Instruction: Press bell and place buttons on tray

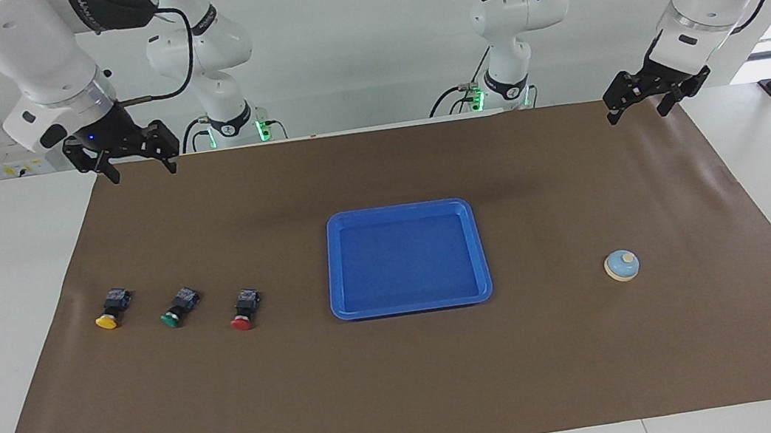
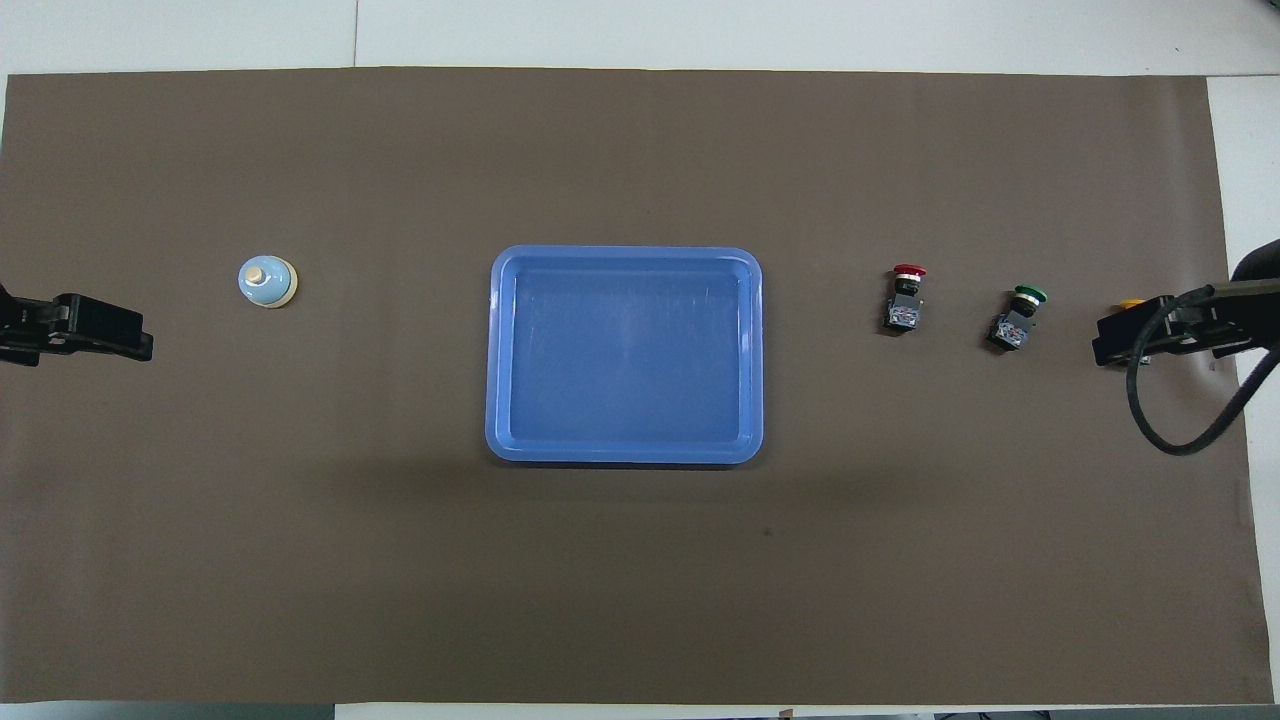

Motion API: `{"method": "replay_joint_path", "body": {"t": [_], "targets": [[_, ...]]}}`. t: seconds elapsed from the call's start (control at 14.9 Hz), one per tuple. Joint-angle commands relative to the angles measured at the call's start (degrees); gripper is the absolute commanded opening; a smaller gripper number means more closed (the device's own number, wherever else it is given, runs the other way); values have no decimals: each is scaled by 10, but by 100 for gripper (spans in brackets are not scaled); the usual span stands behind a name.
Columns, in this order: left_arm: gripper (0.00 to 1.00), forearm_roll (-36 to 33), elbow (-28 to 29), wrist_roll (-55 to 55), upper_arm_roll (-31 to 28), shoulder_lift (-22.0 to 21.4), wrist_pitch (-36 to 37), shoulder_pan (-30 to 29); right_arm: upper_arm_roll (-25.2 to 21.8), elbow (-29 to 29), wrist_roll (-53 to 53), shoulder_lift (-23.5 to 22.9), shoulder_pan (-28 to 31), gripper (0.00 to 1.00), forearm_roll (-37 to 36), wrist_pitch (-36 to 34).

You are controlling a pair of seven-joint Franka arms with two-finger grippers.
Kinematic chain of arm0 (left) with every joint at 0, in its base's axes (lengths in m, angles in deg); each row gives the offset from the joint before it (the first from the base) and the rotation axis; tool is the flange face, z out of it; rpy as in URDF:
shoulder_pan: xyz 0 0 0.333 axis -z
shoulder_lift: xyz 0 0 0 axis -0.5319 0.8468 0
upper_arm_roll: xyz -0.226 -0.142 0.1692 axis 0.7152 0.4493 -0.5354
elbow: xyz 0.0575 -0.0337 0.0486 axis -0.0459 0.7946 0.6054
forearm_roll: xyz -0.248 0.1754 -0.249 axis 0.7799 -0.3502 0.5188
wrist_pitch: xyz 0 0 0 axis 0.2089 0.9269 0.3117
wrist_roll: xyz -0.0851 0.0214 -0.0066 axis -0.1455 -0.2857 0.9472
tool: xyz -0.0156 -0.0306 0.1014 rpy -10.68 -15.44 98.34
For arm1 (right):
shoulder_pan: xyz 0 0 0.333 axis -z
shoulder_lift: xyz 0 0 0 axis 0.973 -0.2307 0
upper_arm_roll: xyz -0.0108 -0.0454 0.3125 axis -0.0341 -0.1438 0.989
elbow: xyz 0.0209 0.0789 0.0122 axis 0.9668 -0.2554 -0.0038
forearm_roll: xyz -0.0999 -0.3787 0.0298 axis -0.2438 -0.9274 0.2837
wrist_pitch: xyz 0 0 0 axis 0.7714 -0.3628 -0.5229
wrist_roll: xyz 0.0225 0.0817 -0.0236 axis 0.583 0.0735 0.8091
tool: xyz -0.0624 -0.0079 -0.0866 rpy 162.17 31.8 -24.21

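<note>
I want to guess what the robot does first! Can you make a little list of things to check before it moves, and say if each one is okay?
1. Tray has room for buttons: ok, nothing lies in it.
2. Bell free to press: ok, nothing on it.
3. Yellow button, green button and red button reachable: ok, all on the mat, apart.
4. Left gripper open: ok, raised over the mat's edge.
5. Right gripper open: ok, holding nothing.
</note>
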Motion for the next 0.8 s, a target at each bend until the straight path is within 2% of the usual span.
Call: {"method": "replay_joint_path", "body": {"t": [0.0, 0.33, 0.4, 0.47, 0.54, 0.6, 0.74], "targets": [[100, -2, 3, -5, -2, -7, 3, 7, 3, -12, 6, 11, 7, 100, -3, -2], [100, -2, 15, -18, -1, -10, -6, 7, 3, -12, 6, 11, 7, 100, -3, -2], [96, -3, 23, -19, -1, -11, -29, 3, 4, -12, 6, 11, 7, 100, -3, -2], [68, -3, 29, -19, -2, -6, -44, 1, 4, -12, 6, 11, 7, 100, -3, -2], [18, -3, 43, -19, -2, 0, -69, -2, 3, -12, 6, 11, 7, 100, -3, -2], [0, -3, 50, -19, -3, 10, -98, -8, 4, -12, 6, 11, 7, 100, -3, -2], [0, -3, 47, -19, -3, 49, -135, -16, 3, -12, 6, 11, 7, 100, -3, -2]]}}
